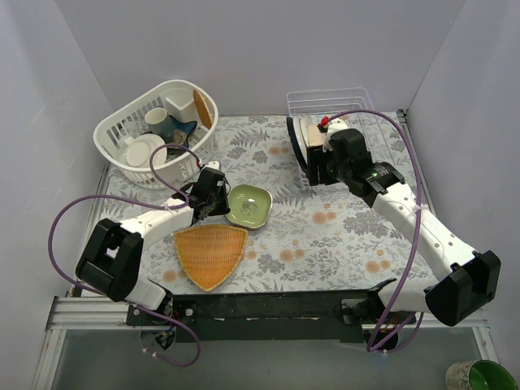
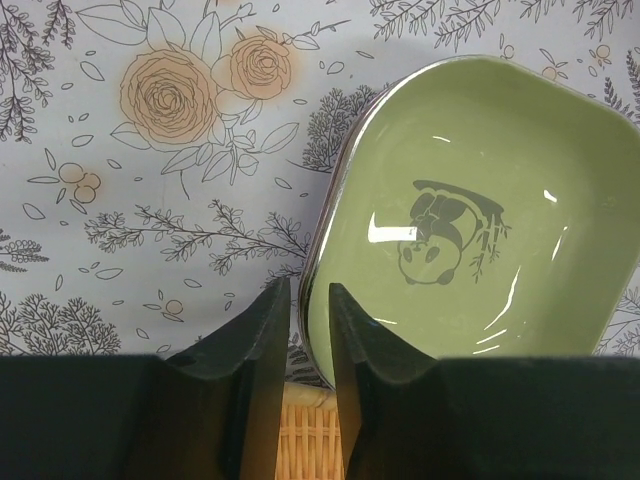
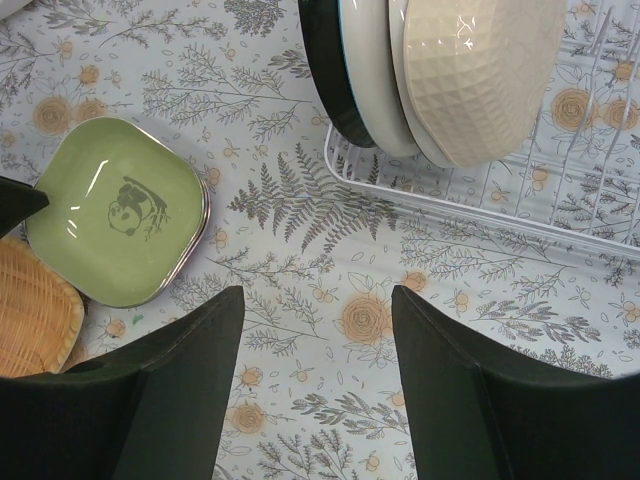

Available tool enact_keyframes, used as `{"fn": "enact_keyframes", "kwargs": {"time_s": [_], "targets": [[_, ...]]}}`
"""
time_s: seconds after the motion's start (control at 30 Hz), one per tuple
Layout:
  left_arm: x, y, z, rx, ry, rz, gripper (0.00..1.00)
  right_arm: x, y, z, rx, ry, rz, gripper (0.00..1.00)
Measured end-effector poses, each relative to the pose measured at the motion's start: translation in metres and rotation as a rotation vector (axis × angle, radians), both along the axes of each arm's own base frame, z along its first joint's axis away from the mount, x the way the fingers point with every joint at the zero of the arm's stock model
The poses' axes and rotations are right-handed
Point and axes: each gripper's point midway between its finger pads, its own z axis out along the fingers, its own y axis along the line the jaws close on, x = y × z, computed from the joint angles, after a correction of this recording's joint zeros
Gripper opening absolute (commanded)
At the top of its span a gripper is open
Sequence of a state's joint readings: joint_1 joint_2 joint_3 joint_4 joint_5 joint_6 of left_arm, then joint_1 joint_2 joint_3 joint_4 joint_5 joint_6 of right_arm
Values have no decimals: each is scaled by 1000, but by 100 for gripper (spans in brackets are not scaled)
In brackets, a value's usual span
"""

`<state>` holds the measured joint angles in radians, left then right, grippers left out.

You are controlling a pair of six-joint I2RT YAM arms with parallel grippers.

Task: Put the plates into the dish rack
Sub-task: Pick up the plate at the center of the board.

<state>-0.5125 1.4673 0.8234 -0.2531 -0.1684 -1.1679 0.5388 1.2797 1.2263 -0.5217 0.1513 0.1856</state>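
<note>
I am looking down the left wrist camera, and the left gripper (image 2: 309,300) is sitting low at the near-left edge of the green dish (image 1: 249,206). Its two fingers (image 2: 268,340) are standing close together with only a narrow gap, and the dish's rim is running down into that gap, one finger outside the rim and one over the inside. I cannot tell whether the pads are actually pressing on the rim or standing just off it. The dish, with a panda drawn in its middle, is lying flat on the flowered cloth (image 1: 325,236) in the middle of the table, well apart from the rack (image 3: 480,205). The orange woven tray (image 1: 210,253) is lying just beside the dish on its near-left side and showing under the fingers.

The right gripper (image 3: 318,300) is hanging over bare cloth just beside the rack's near-left corner, its jaws spread wide with nothing between them. Inside the rack, at its left end, I am seeing three pieces standing on edge side by side: a dark plate (image 3: 325,70), a white plate (image 3: 370,80) and a cream dish (image 3: 480,70). The white basket (image 1: 154,130) of cups is sitting at the far left corner.
</note>
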Motion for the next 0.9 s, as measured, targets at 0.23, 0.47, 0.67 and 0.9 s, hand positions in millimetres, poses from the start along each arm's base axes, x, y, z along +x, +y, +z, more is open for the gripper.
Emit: {"fn": "enact_keyframes", "kwargs": {"time_s": [0.23, 0.47, 0.67, 0.9], "targets": [[0, 0, 0, 1, 0, 0, 12, -1, -1, -5, -5, 9, 0, 69], [0, 0, -1, 1, 2, 0, 5, -2, -1, -6, -5, 12, -1, 69], [-1, 1, -2, 2, 3, 0, 0, -2, -1, -6, -5, 13, -2, 69], [0, 0, -2, 1, 1, 0, 0, -4, -2, -13, -13, 29, -2, 69]]}}
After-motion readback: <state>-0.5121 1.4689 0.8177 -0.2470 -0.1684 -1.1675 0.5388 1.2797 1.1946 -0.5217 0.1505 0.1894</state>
